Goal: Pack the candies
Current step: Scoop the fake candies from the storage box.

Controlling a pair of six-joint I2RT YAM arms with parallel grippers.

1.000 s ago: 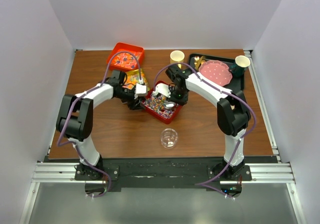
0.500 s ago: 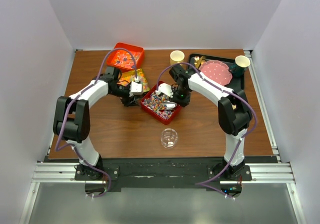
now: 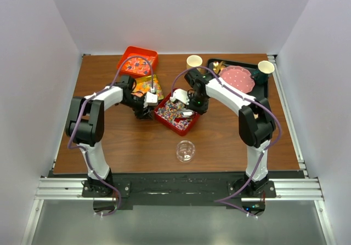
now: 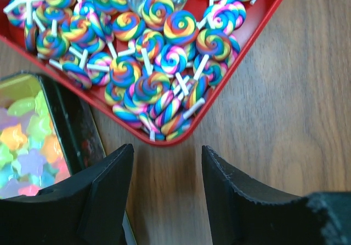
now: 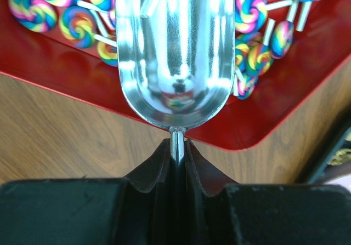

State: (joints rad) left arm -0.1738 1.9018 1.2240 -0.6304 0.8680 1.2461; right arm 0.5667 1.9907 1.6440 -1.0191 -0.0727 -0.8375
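Scoop (image 5: 174,47) over the red tray (image 5: 60,72).
Right pincer (image 5: 176,146) clamps the scoop's thin handle, bowl ahead above the candies (image 4: 155,43); left pincer (image 4: 166,153) hangs open, tray corner just ahead.

A robotics lab cell: blank white panels (image 3: 33,64) enclose the wooden table (image 3: 137,141), with aluminium rails (image 3: 181,189) well to the near side of the left gripper (image 3: 145,113).

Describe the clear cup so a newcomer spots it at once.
On the wooden table, look just on the near side of the red tray of swirl lollipops. The clear cup stands alone there, see-through, unlike the two cream cups at the far edge.
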